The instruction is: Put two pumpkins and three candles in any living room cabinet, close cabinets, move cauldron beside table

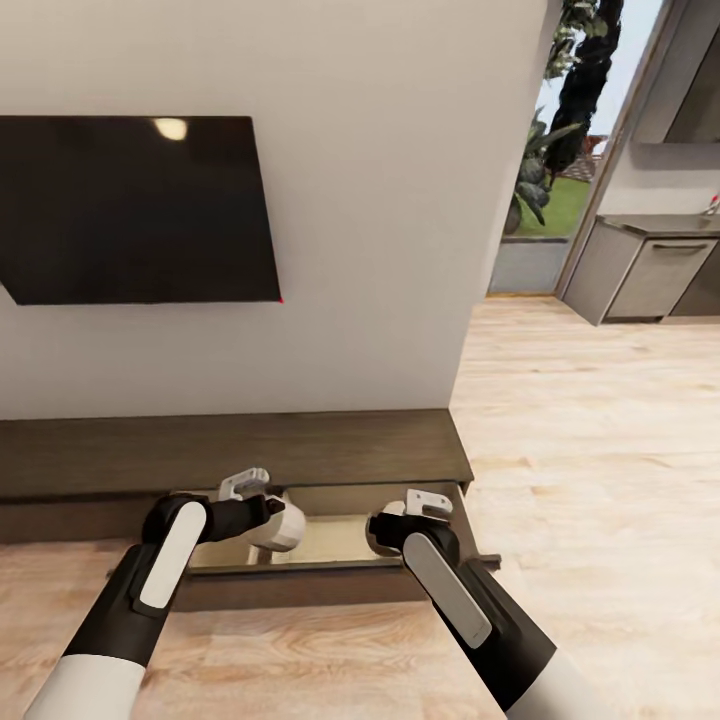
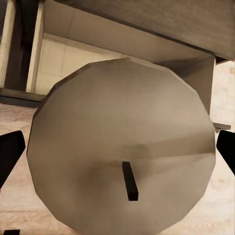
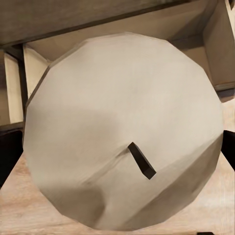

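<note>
Dark-brown long low wooden cabinet (image 1: 240, 450) runs along the wall, its beige-lined drawer (image 1: 330, 540) pulled open at six o'clock. Each wrist camera shows a stubby pale candle between dark fingertips: left gripper (image 1: 272, 520) clamped on one candle (image 2: 122, 147), right gripper (image 1: 385, 530) on the other (image 3: 122, 132). Releasing early risks a candle striking the drawer's front lip and rolling onto the floor; open room lies towards three o'clock.

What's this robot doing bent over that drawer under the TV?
It is putting candles away. Each arm holds one pale stubby candle, wick end toward its wrist camera: the left end effector grips one candle and the right end effector grips another candle. Both hang over the pulled-out drawer of the low dark-brown cabinet. Neither candle has been let go yet, and the drawer is open.
</note>
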Available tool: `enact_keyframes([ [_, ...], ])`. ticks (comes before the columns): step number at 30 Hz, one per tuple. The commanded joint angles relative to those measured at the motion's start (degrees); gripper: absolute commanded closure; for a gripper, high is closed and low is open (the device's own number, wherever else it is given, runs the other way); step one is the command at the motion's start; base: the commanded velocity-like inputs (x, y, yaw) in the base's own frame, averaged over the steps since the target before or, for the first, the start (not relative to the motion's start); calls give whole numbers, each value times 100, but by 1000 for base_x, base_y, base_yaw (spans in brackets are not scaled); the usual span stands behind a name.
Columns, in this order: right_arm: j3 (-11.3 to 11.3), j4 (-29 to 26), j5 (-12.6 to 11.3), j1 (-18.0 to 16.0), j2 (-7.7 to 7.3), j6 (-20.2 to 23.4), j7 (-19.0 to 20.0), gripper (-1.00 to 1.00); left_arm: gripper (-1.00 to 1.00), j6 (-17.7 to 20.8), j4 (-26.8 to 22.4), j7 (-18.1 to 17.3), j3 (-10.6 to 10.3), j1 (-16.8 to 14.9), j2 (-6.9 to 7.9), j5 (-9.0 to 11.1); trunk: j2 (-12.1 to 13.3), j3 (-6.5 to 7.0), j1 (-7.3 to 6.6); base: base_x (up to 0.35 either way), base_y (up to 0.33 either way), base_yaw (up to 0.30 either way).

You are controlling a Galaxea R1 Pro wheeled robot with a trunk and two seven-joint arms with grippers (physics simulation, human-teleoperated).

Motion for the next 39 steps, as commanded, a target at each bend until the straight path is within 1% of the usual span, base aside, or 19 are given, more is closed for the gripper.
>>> enact_keyframes([
  [1,6,-8,-30,-7,0,16,-49,100,100,5,-5,59,-12,-5,5,87,-7,-7,4,247,16,0],
  [10,6,-2,-30,-7,0,10,-49,100,100,3,15,59,-28,-4,-25,86,-7,-7,4,245,3,0],
  [16,6,9,-30,-7,0,10,-65,100,100,-17,94,65,-79,-4,-30,69,-7,-7,4,223,-44,0],
  [18,16,179,-5,-5,0,9,-111,100,100,-28,145,85,-151,-5,-35,36,-7,-7,4,127,-251,0],
  [20,24,494,25,-7,2,9,-146,100,100,-39,172,228,-281,-4,-38,17,-7,-7,4,89,-294,0],
  [21,30,664,33,-7,7,6,-159,100,100,-48,189,441,-348,-5,-53,21,-7,-7,4,45,-162,0],
  [23,49,855,37,-5,16,-4,-167,100,100,-56,199,788,-428,-6,-156,21,-7,-7,4,24,-85,0],
  [24,101,993,36,-6,26,-12,-169,100,100,-61,202,1045,-470,-6,-275,12,-7,-7,4,9,-34,0],
  [25,145,1085,34,-5,54,-17,-167,100,100,-64,203,1205,-502,-6,-360,6,-7,-7,4,6,-22,0],
  [26,191,1206,27,-11,142,-6,-165,100,100,-71,205,1425,-582,-6,-474,-11,-7,-7,4,3,-11,0],
  [27,210,1257,32,-18,220,2,-165,100,100,-76,205,1547,-646,-6,-523,-20,-7,-7,4,2,-7,0],
  [28,226,1305,36,-36,351,10,-162,100,100,-79,205,1672,-726,-6,-566,-26,-7,-7,4,1,-4,0],
  [30,242,1339,42,-99,489,12,-158,100,100,-82,206,1763,-783,-6,-600,-29,-7,-7,4,0,-2,0],
  [31,253,1349,44,-134,531,10,-153,100,100,-83,206,1785,-797,-6,-609,-28,-7,-7,4,0,0,0],
  [34,283,1358,48,-290,581,9,-154,100,100,-83,206,1803,-812,-6,-619,-25,-7,-7,4,0,0,0],
  [39,562,1404,39,-546,668,-56,-142,100,100,-83,206,1808,-819,-6,-632,-19,-7,-7,4,0,0,0],
])
